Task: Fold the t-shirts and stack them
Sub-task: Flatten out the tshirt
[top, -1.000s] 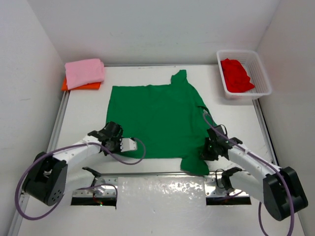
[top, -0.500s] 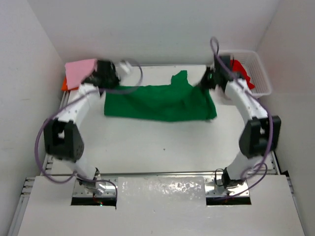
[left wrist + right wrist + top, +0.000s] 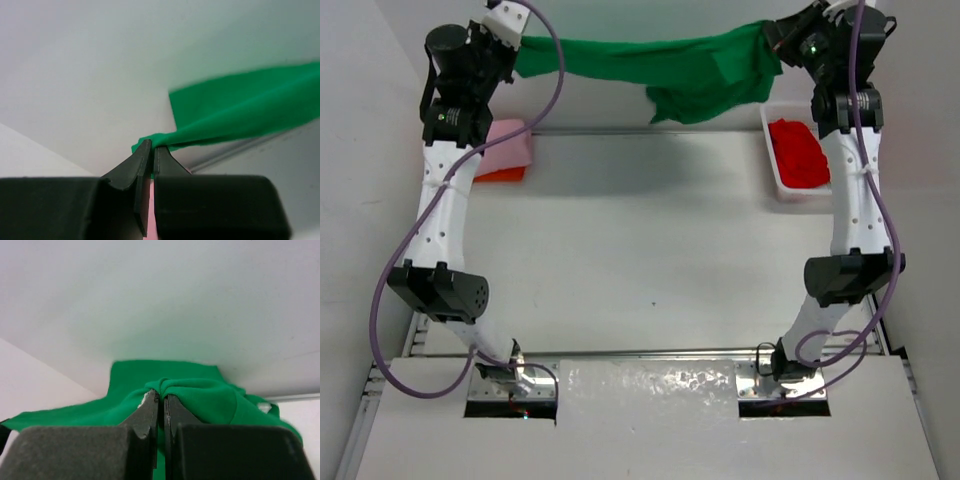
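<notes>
The green t-shirt hangs stretched high above the table's far edge, held at both ends. My left gripper is shut on its left corner. My right gripper is shut on a bunched right corner. A fold of the green shirt droops in the middle. The pink t-shirt lies folded at the far left on top of the orange t-shirt. The red t-shirt lies crumpled in the white basket.
White walls close in the table on the left, the back and the right. Both arms stand tall, reaching up and back from their bases at the near edge. A metal rail runs along the table's near side.
Both grippers closed on the green shirt's near corners, dragged them to the far side, then lifted the whole shirt off the table. It now hangs stretched in the air.
</notes>
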Robot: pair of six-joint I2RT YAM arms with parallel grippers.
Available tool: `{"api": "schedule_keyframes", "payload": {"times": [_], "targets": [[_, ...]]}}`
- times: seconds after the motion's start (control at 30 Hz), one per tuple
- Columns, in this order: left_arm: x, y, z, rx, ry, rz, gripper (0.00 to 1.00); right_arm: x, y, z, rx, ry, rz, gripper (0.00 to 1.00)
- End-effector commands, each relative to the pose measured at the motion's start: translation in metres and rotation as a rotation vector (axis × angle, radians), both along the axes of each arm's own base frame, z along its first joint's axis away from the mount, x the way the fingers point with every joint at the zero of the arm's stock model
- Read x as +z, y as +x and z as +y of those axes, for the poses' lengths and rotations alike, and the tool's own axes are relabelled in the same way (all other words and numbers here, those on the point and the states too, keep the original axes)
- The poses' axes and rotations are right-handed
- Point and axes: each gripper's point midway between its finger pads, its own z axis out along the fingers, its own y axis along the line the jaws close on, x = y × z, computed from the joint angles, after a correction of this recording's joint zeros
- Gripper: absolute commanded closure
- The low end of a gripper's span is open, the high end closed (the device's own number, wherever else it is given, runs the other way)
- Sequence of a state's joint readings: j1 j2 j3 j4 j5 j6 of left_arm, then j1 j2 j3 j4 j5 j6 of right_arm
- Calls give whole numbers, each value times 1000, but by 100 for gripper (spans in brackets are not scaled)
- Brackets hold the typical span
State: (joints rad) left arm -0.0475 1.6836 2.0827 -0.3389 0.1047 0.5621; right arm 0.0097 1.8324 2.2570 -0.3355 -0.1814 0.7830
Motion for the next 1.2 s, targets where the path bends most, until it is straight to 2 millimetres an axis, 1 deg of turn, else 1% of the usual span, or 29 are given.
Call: {"api": "schedule_keyframes", "payload": {"times": [0.0, 0.03, 0.07, 0.13, 0.17, 0.2, 0.23, 0.27, 0.3, 0.33, 0.37, 0.4, 0.43, 0.47, 0.5, 0.53, 0.57, 0.6, 0.67, 0.7, 0.73, 0.77, 0.8, 0.83, 0.93, 1.0, 1.03, 1.1, 1.17], "targets": [[-56, 9, 5, -1, 48, 113, 100, -39, 5, -3, 3, -42, 72, 100], [-59, 5, 5, -3, 56, 115, 100, -40, 1, -4, 2, -58, 58, 100], [-64, 3, 7, 3, 67, 121, 100, -54, -12, -5, 2, -92, 82, 100], [-77, -8, 10, 11, 100, 144, 100, -71, -25, -5, 17, -161, 110, 100], [-76, -18, 13, 18, 130, 142, 100, -89, -40, -5, 29, -185, 149, 100], [-101, -22, 14, 15, 153, 198, 100, -102, -50, -5, 42, -206, 178, 100], [-109, -28, 15, 15, 172, 217, 100, -116, -62, -3, 55, -226, 210, 100], [-122, -34, 17, 17, 197, 247, 100, -145, -86, -3, 67, -256, 260, 100], [-146, -49, 19, 5, 250, 304, 100, -161, -99, 2, 83, -266, 281, 100], [-160, -58, 20, -3, 275, 342, 100, -176, -113, 6, 96, -275, 300, 100], [-179, -67, 21, -19, 302, 394, 100, -231, -133, 9, 123, -289, 408, 100], [-215, -89, 22, -51, 357, 500, 100, -237, -157, 19, 146, -302, 403, 100], [-234, -100, 23, -70, 384, 552, 100, -260, -172, 20, 147, -317, 450, 100], [-256, -113, 23, -93, 410, 612, 100, -314, -198, 23, 170, -334, 564, 100], [-295, -138, 25, -129, 452, 717, 100, -327, -217, 32, 199, -349, 574, 100], [-312, -150, 27, -138, 464, 760, 100, -347, -231, 34, 212, -351, 615, 100], [-330, -163, 27, -155, 470, 808, 100, -389, -256, 36, 239, -340, 715, 100], [-360, -186, 28, -176, 471, 887, 100, -406, -270, 39, 259, -342, 750, 100], [-385, -206, 28, -194, 471, 956, 100, -431, -292, 37, 258, -334, 806, 100], [-395, -215, 31, -186, 474, 984, 100, -454, -310, 34, 264, -328, 865, 100], [-415, -230, 33, -186, 475, 1040, 100, -460, -314, 36, 272, -313, 871, 100], [-423, -236, 35, -177, 475, 1060, 100, -463, -320, 37, 278, -298, 871, 100], [-428, -241, 38, -164, 482, 1077, 100, -471, -326, 36, 282, -294, 889, 100], [-437, -250, 39, -159, 469, 1103, 100, -471, -328, 37, 283, -292, 888, 100], [-447, -263, 39, -158, 452, 1156, 100, -467, -325, 39, 295, -294, 868, 100], [-448, -267, 39, -157, 450, 1175, 100, -456, -315, 41, 306, -309, 838, 100], [-445, -266, 40, -152, 446, 1177, 100, -457, -312, 42, 311, -315, 849, 100], [-442, -262, 39, -149, 441, 1171, 100, -440, -294, 47, 318, -318, 796, 100], [-433, -246, 40, -115, 419, 1127, 100, -438, -279, 49, 323, -345, 794, 100]]}}
